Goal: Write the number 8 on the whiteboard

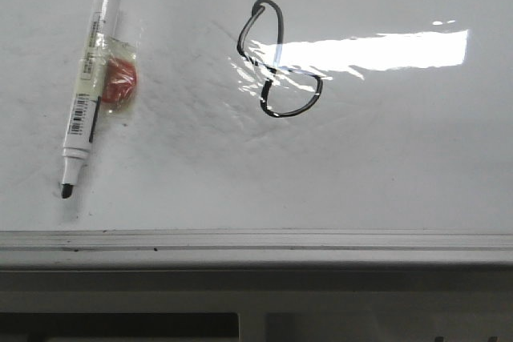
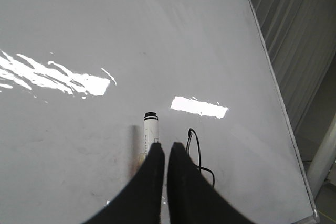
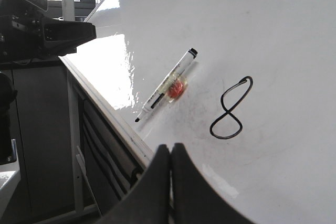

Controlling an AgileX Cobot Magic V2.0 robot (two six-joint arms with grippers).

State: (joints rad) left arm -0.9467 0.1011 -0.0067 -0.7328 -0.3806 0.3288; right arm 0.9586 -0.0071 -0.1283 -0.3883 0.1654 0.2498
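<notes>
A thin black number 8 [image 1: 276, 60] is drawn on the glossy whiteboard [image 1: 385, 158], slanted, with a narrow upper loop and a rounder lower loop. It also shows in the right wrist view [image 3: 231, 109] and partly in the left wrist view [image 2: 197, 150]. A white marker [image 1: 90, 82] with its black tip uncapped lies flat on the board at the left, with a red disc [image 1: 120, 82] taped to it. My left gripper [image 2: 166, 148] is shut and empty, off the board's edge, away from the marker. My right gripper [image 3: 170, 149] is shut and empty, near the board's front edge. Neither gripper shows in the front view.
A grey metal edge strip [image 1: 256, 242] runs along the board's near side. The other arm and its camera [image 3: 37, 24] show beyond the board's edge in the right wrist view. A metal frame leg [image 2: 323, 156] stands off the board's side.
</notes>
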